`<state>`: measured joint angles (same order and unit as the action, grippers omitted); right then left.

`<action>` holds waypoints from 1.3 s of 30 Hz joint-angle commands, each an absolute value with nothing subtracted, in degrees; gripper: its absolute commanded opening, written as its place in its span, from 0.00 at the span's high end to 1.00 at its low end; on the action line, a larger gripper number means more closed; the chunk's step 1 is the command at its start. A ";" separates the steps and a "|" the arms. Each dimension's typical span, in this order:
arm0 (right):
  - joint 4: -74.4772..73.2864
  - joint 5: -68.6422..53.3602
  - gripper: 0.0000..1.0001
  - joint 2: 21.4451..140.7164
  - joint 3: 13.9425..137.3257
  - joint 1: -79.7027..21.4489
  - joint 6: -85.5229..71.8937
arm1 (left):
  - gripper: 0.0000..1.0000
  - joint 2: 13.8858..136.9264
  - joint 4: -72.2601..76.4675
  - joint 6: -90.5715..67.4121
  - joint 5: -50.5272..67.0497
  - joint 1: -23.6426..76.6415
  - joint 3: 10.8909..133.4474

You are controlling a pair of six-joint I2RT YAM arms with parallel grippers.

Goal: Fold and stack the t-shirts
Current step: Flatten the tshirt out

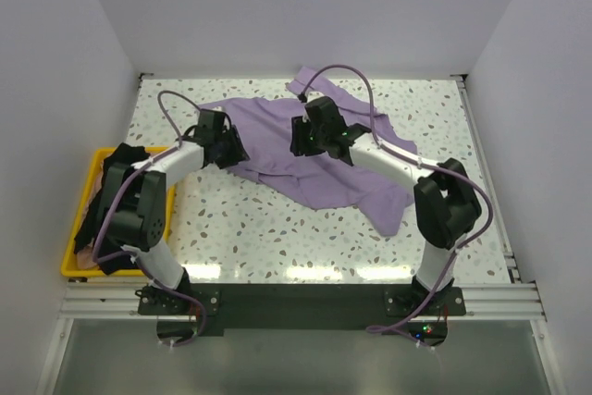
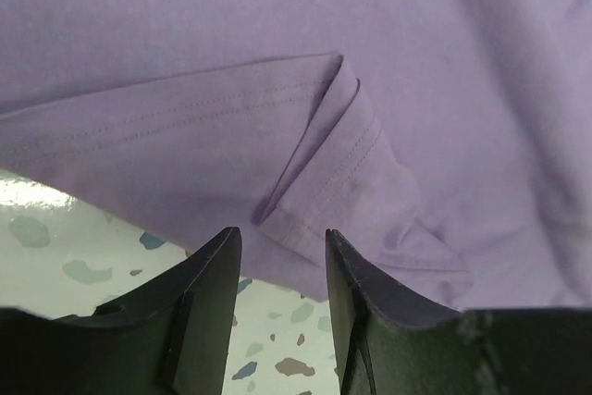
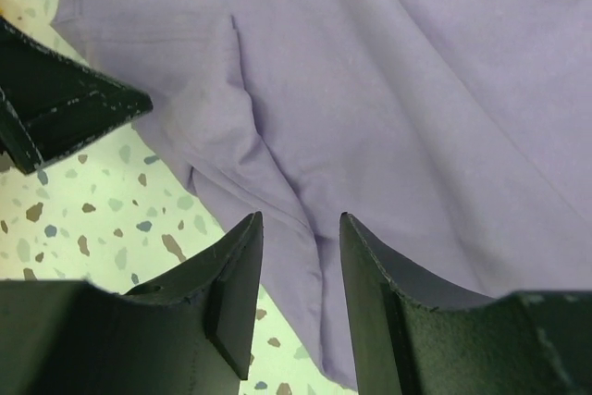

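Shirt (image 1: 319,182) hem lies just ahead of your left claw (image 2: 281,233); right claw (image 3: 301,216) hovers over its edge; both released, empty.

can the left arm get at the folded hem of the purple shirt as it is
Probably yes: the left arm holds its jaws open right before the hem of the shirt, nothing between.

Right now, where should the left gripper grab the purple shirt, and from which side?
Grip the purple shirt at its stitched hem, where the edge doubles into a small fold just ahead of the left gripper. Come in low from the bare table side, across the edge: the doubled layers probably lift slightly there, giving the open gripper something to pinch.
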<state>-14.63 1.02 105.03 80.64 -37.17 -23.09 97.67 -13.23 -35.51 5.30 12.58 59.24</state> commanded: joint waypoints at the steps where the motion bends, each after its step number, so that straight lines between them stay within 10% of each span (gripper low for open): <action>1: -13.80 2.90 0.57 100.64 78.76 -36.30 -23.64 | 0.54 99.84 -10.37 -36.65 5.62 13.09 62.22; 16: -14.50 2.72 0.55 92.64 71.99 -33.31 -23.91 | 0.54 103.62 -10.37 -38.50 4.83 15.99 63.28; 30: -15.12 4.30 0.55 86.22 66.27 -31.29 -24.70 | 0.99 100.20 -11.51 -37.79 3.16 16.17 64.60; 39: -21.35 10.80 0.57 82.36 62.85 -30.06 -27.50 | 1.00 87.84 -16.78 -39.63 0.09 16.08 59.96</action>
<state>-18.28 6.17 85.65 64.07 -30.79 -25.23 96.42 -15.16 -38.46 2.52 15.90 61.95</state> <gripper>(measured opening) 0.428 0.019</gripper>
